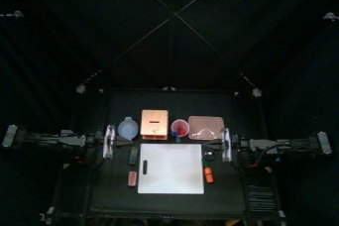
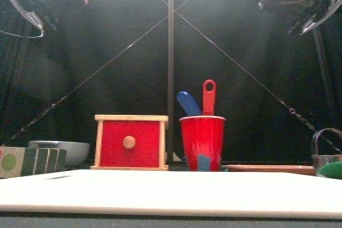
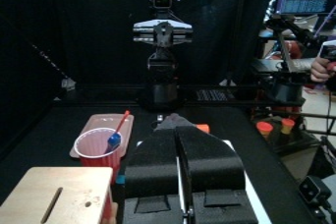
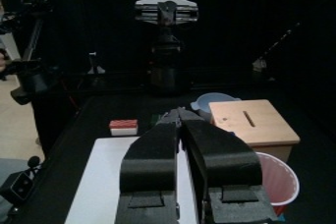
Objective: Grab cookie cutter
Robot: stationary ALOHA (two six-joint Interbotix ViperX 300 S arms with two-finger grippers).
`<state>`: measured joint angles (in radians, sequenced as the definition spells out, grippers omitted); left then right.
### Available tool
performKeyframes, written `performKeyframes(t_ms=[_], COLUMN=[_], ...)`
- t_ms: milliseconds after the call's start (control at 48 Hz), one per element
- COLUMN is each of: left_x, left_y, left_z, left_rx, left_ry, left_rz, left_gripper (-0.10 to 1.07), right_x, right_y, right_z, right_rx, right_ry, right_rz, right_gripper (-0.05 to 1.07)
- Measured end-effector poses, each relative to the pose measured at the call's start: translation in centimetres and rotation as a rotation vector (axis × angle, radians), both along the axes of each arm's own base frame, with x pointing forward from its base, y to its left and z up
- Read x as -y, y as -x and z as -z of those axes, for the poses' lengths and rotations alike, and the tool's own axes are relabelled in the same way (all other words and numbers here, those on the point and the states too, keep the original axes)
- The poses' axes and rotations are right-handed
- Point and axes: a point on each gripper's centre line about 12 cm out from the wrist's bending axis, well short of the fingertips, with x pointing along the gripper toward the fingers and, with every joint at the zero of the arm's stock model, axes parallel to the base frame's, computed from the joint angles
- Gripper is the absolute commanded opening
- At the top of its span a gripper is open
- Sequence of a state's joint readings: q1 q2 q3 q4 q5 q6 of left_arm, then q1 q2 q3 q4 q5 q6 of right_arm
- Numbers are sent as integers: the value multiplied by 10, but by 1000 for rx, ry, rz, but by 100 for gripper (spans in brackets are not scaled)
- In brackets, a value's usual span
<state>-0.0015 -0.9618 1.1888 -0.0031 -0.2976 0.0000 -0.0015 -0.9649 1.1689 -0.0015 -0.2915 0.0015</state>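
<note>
I cannot clearly pick out a cookie cutter. A small red-and-white piece (image 1: 131, 176) lies left of the white board (image 1: 172, 168) and also shows in the right wrist view (image 4: 122, 126). A small orange piece (image 1: 209, 175) lies right of the board and shows in the left wrist view (image 3: 269, 128). My left gripper (image 1: 106, 141) hovers at the table's left edge with its jaws together (image 3: 178, 122). My right gripper (image 1: 228, 143) hovers at the right edge, also with its jaws together (image 4: 182, 118). Both are empty and well above the table.
Along the back stand a pale blue bowl (image 1: 129, 128), a wooden box with a red front (image 2: 131, 142), a red cup (image 2: 202, 142) holding a blue and a red utensil, and a pink tray (image 1: 205, 127). A metal loop (image 2: 325, 142) shows at the front right.
</note>
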Motion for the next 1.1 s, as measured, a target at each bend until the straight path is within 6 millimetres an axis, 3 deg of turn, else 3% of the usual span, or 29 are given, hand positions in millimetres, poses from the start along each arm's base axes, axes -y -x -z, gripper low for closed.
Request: performKeyframes(t_ms=[208, 438, 604, 771, 833, 1104], left_x=[0, 0, -1, -2, -2, -3], left_y=[-6, -13, -16, -17, -17, -17], left_z=[0, 9, 14, 16, 16, 15], left_rx=[-21, -71, -95, -101, -103, -100], left_ry=[0, 12, 47, 61, 64, 68], left_rz=[0, -3, -12, -16, -16, -22], left_gripper=[7, 7, 7, 7, 7, 7], right_x=[6, 13, 9, 10, 10, 9], right_y=[-14, -26, -21, -14, -11, -2], right_z=[33, 89, 85, 67, 66, 86], right_rx=[-185, -709, -1015, -1108, -1119, -1172], right_ry=[-18, -124, -128, -76, -52, -3], right_rz=[29, 75, 58, 58, 57, 53], right_gripper=[3, 4, 4, 7, 13, 64])
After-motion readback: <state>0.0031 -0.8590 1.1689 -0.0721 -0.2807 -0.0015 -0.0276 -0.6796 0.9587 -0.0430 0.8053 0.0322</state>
